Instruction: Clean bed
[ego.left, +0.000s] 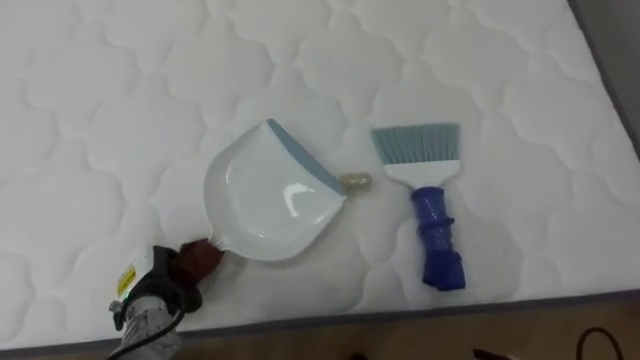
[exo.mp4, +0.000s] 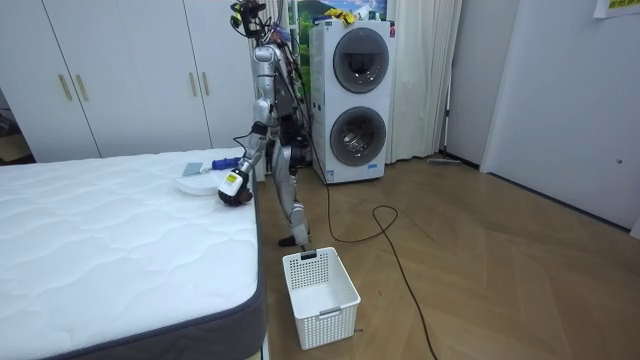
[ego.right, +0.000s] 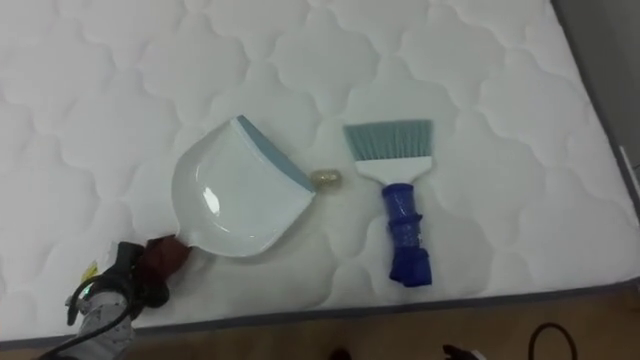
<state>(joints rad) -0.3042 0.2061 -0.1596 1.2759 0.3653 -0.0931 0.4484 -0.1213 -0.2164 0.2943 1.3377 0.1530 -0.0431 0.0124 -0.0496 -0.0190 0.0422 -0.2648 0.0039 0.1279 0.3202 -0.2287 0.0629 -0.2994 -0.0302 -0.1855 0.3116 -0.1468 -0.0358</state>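
Left eye view, lower left: your left hand (ego.left: 190, 263) clamps the dustpan (ego.left: 265, 195); the brush (ego.left: 428, 207) looks light, rigid; take its handle.

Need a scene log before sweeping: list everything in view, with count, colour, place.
mattress: one, white, quilted, beneath dustpan and brush.
dustpan: one, white with blue-grey lip, near the mattress's front edge.
scrap: one, yellowish, at the dustpan's lip.
brush: one, blue handle, pale teal bristles, right of the scrap.
basket: one, white, floor by the mattress corner.
washing machines: two, white, stacked, behind the robot.
wardrobe: one, white, wall beyond the mattress.
left robot hand: one, dark, gripping the dustpan's handle.
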